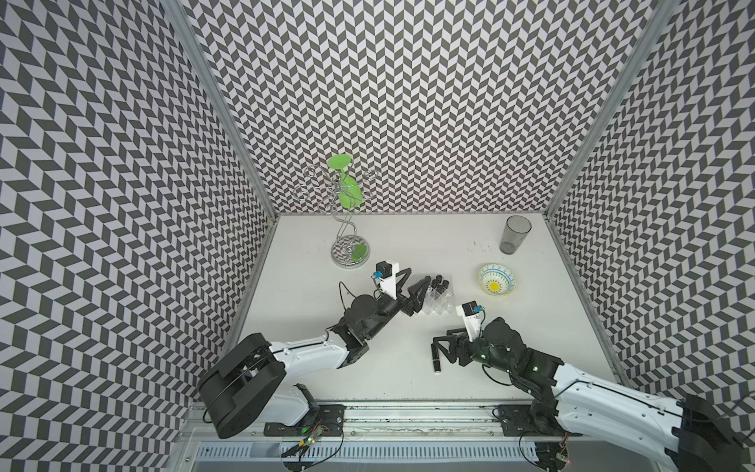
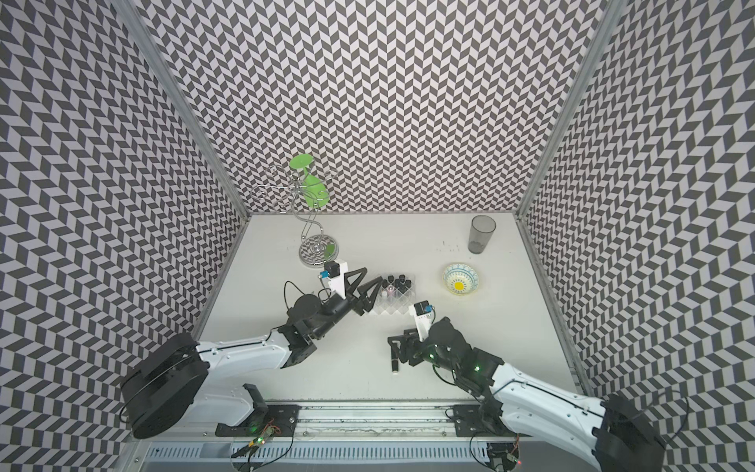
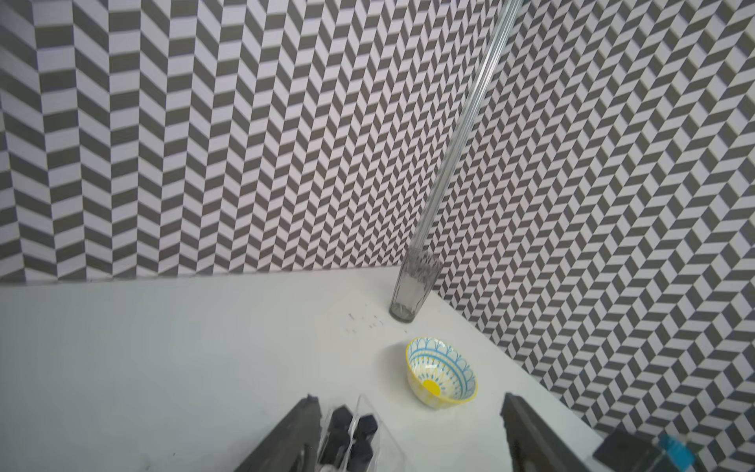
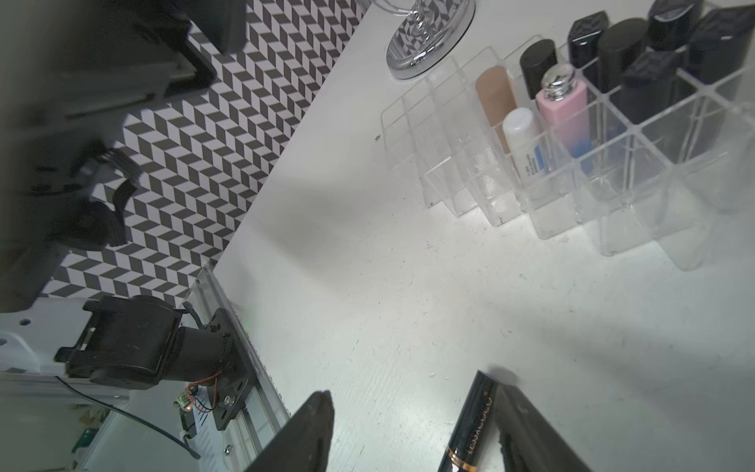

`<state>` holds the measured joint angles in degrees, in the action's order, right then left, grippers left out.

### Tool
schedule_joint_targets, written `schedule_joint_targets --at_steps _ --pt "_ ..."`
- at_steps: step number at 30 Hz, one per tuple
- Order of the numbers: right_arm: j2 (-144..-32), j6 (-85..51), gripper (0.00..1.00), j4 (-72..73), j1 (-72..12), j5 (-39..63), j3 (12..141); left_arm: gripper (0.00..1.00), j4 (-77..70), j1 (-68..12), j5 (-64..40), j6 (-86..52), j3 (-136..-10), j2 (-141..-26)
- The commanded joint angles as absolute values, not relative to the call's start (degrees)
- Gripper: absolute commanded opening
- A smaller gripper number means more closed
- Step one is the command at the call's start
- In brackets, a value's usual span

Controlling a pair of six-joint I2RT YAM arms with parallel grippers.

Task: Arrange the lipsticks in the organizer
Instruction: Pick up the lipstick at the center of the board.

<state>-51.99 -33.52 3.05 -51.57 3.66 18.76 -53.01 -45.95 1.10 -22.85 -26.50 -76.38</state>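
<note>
Left gripper [image 1: 425,288] wide open at the organizer [image 4: 547,212], hiding part of it in both top views. Right gripper [image 4: 412,392] wide, held above a black lipstick [image 4: 470,425] that lies flat on the surface [image 4: 408,286]. The frame edge cuts off one end of the lipstick.

White table [image 1: 408,245] w/ a wire stand [image 1: 350,254] on its round chrome base at back left, a grey tumbler [image 1: 514,235] at back right, and a patterned bowl [image 1: 497,279] just in front of that. The organizer [image 1: 441,304] sits approx. mid-table, btwn stand and bowl. One black lipstick [image 1: 436,365] lies flat nearer the front edge, apart from it, and there are a few small dark marks [image 1: 480,245] beside the tumbler.
</note>
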Motion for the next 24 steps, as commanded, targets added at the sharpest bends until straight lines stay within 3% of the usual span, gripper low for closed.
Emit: schedule_joint_targets --at_steps 1,6,11,19,22,24 --pt "-59.15 -34.42 0.64 -2.13 -52.83 1.10 21.80 0.74 -46.23 -43.25 -8.54 -29.09 -21.17 -73.34" --pt "-72.07 -34.14 0.58 -3.12 -55.75 0.99 28.65 0.74 -43.67 -42.63 -6.02 -29.21 -14.76 -63.44" --pt "-76.13 -37.26 0.57 -6.55 -58.46 -5.87 31.57 0.72 -38.58 -42.59 -3.33 -28.26 -11.82 -55.40" --pt "-84.92 -38.14 0.50 -8.00 -59.04 -7.71 34.92 0.71 -36.39 -42.46 -3.75 -27.77 -10.13 -52.08" --pt "-86.73 -38.34 0.39 -10.04 -59.63 -9.05 36.47 0.71 -36.75 -42.50 -4.08 -27.94 -9.55 -51.73" --pt "-87.01 -38.72 0.37 -11.98 -60.17 -10.17 37.39 0.71 -37.00 -42.47 -4.21 -28.19 -9.24 -51.47"
